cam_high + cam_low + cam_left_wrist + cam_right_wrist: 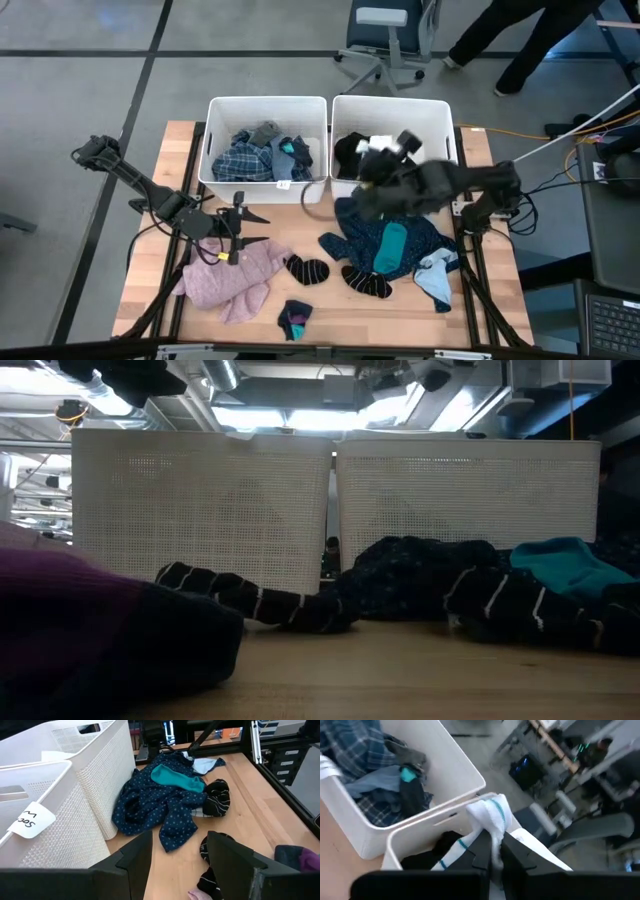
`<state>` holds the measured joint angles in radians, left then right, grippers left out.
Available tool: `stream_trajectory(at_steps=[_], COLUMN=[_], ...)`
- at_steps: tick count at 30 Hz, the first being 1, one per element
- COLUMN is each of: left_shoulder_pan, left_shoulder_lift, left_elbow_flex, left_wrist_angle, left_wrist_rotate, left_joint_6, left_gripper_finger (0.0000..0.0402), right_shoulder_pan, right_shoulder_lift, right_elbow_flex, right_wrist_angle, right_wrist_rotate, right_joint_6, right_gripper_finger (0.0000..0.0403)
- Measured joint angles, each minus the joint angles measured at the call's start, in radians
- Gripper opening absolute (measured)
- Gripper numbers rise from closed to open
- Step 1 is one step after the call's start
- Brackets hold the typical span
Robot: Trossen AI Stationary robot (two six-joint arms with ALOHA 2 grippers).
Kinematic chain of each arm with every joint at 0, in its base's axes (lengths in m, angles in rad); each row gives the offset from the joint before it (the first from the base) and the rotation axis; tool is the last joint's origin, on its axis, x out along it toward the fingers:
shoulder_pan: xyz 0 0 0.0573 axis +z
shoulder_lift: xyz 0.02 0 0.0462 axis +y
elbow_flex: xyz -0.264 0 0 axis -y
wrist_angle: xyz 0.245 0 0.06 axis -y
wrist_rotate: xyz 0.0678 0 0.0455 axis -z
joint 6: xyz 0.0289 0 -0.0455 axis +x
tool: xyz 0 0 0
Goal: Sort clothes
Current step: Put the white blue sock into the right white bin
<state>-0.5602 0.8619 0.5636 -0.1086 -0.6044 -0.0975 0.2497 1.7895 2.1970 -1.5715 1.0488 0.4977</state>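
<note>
My right gripper (383,152) hovers over the right white bin (390,102), shut on a white sock with teal stripes (489,815). Black pieces (348,150) lie in that bin. The blue plaid shirt (245,160) lies in the left bin (265,103). My left gripper (250,227) is open and empty well above the pink fuzzy top (232,275), which lies flat at the near left. The navy dotted cloth (385,232) with a teal piece (392,248) on it lies in front of the right bin. Black striped socks (308,268) lie mid-table. My right gripper pinches the white sock near its bunched upper end (495,847) between its two fingers. That end sticks out past the fingertips. The striped rest (451,856) trails down toward the black pieces in the right bin; whether it rests on them, I cannot tell.
A light blue piece (437,277) and a small dark sock (295,318) lie near the front edge. The two bins stand side by side along the far edge. A person stands behind the table (520,40) near a chair (385,40).
</note>
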Motion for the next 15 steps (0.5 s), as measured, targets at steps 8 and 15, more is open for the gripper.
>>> stream_trajectory(at_steps=[8, 15], left_shoulder_pan=[0.000, 0.000], left_shoulder_lift=[0.000, 0.000], left_elbow_flex=[0.000, 0.000], left_wrist_angle=[-0.003, -0.012], left_wrist_rotate=[0.000, 0.000], left_joint_6=[0.000, -0.006], left_gripper_finger=[0.0180, 0.0180], right_shoulder_pan=[-0.198, -0.369], right_shoulder_lift=[-0.038, -0.034], right_elbow_flex=[0.000, -0.073], right_wrist_angle=[0.000, 0.002], right_wrist_rotate=[-0.106, -0.204], right_joint_6=[-0.004, 0.023], right_gripper_finger=[0.0028, 0.0028])
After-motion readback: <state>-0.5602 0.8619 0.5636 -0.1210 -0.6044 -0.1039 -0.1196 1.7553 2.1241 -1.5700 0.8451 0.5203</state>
